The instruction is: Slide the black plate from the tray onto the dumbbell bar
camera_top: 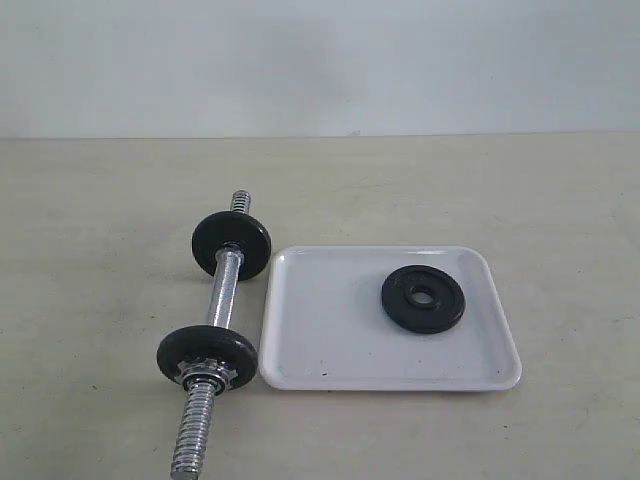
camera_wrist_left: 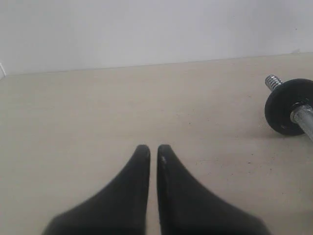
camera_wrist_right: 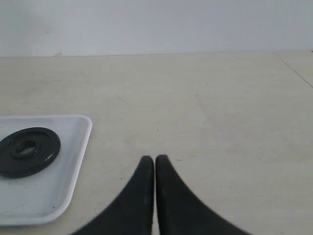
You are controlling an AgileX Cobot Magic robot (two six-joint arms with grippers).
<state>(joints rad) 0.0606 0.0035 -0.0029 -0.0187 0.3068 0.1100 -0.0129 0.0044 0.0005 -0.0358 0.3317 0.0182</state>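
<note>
Closest to the exterior camera, the dumbbell bar pointed one coarse threaded end at the lower edge of the view. You could follow it away from there: a chrome star nut sat against a small black disc, then came the bright shaft and a second black disc, with the other threaded end poking out behind it. The bar lay on the pale table just left of the tray, its nearer disc close to the tray's front left corner; you could not tell whether they touched.

Your black plate lay flat inside the tray, in the right half toward the back, hole upward and clear of the rim. A few dark specks dotted the tray floor near the front.

Your left gripper was clenched on nothing, its dark fingers tip to tip with only a thin slit between them, over bare table, with the bar's far disc off to one side. Your right gripper was likewise closed and empty, over the table beside the tray, well apart from the plate.
</note>
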